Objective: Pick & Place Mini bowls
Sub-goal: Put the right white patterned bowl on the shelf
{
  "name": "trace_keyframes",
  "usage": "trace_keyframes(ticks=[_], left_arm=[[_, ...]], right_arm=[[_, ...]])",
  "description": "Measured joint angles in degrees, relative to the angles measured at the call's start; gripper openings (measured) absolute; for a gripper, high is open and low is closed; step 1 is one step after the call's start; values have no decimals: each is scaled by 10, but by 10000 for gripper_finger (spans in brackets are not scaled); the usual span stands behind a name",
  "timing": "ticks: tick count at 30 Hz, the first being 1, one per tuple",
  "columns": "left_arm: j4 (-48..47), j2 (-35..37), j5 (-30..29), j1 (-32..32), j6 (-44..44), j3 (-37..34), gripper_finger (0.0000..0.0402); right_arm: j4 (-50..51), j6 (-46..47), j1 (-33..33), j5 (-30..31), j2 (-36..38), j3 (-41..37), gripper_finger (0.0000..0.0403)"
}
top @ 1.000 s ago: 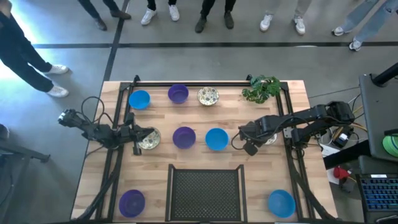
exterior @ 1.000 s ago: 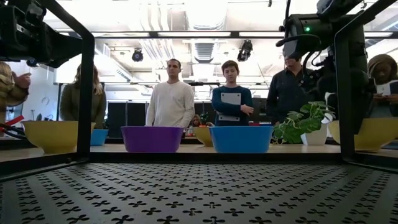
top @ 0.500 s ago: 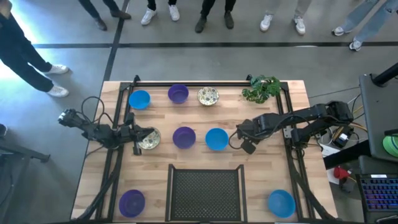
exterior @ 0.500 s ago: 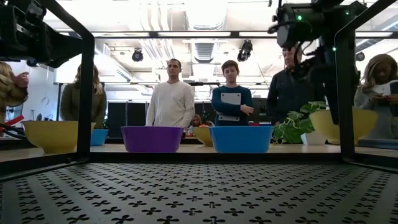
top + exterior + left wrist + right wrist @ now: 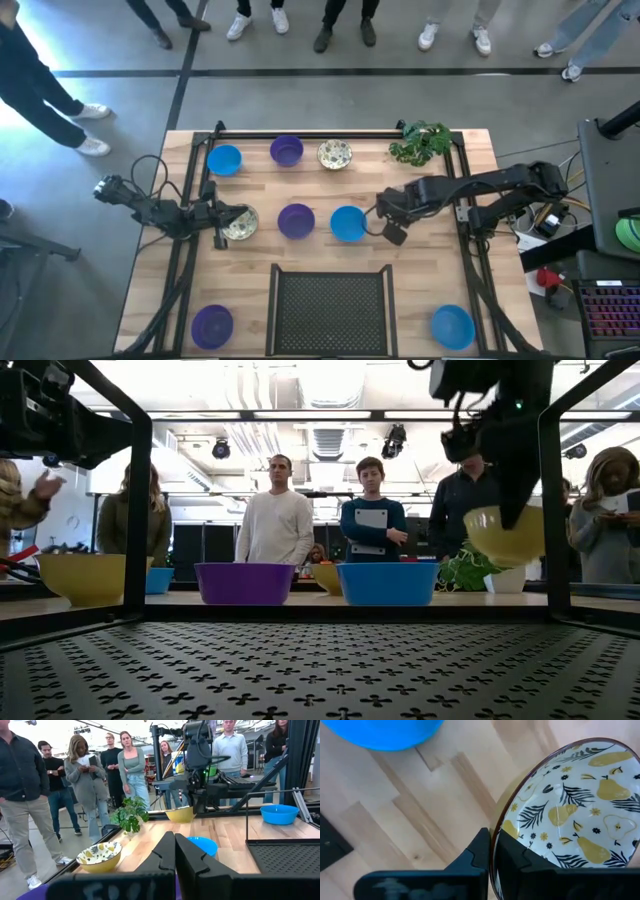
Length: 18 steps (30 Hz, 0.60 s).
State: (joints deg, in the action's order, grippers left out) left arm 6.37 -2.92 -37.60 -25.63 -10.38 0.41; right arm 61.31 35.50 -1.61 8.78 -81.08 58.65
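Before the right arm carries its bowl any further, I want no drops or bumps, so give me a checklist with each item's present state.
1. Right gripper jaws shut on the patterned bowl rim: ok.
2. Bowl lifted off the table, seen hanging in the low view: ok.
3. Bowl level: not ok, it hangs tilted in the low view.
4. Room beside the blue bowl: cannot tell; the right gripper is right beside it from above.
5. Left gripper out of the way: ok, it is at the far left by the other patterned bowl, jaws shut.
6. Black mesh tray free of bowls: ok.
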Motion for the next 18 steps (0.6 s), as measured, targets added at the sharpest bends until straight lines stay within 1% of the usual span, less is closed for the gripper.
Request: trace_keyframes(ticks=[9,18], left_arm=[[0,0,0,0,3,0,0],[0,0,0,0,3,0,0]], right_arm=[[33,-30,1,19,-1,81,12],[33,-61,2,19,-2,123,12]])
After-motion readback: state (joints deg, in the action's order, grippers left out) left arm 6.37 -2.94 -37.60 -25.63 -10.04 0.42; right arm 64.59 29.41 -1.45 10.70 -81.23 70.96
